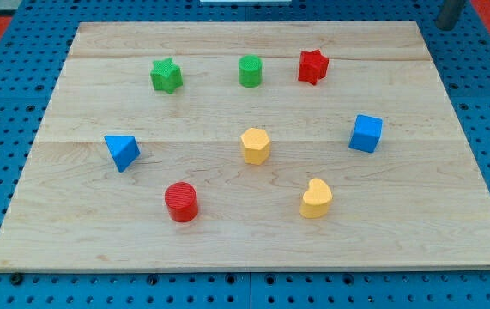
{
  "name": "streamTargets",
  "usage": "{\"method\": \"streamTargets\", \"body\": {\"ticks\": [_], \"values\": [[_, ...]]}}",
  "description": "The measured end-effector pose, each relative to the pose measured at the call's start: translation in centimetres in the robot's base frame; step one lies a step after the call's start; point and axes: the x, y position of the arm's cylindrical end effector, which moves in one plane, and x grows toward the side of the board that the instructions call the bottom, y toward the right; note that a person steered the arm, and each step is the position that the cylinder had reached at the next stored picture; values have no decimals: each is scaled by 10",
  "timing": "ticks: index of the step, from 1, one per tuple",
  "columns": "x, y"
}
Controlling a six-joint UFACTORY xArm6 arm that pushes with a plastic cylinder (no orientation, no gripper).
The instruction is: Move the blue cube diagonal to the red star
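The blue cube (365, 134) sits on the wooden board (450, 189) at the view's right, about mid-height. The red star (312, 66) lies near the view's top, up and to the left of the cube, well apart from it. A dark rod (450, 13) shows at the view's top right corner, beyond the board's edge; its tip (447, 26) is far above and to the right of the blue cube, touching no block.
A green star (166, 75) and a green cylinder (251, 71) lie along the top. A blue triangular block (122, 152) is at the left. A yellow hexagonal block (255, 145) is central. A red cylinder (181, 202) and a yellow heart (317, 199) lie lower down.
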Motion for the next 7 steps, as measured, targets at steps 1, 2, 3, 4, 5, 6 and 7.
{"method": "streamTargets", "body": {"ticks": [1,2,3,4,5,6,7], "values": [[40,-33],[94,-47],[168,-49],[247,-88],[292,-97],[292,-108],[292,-110]]}}
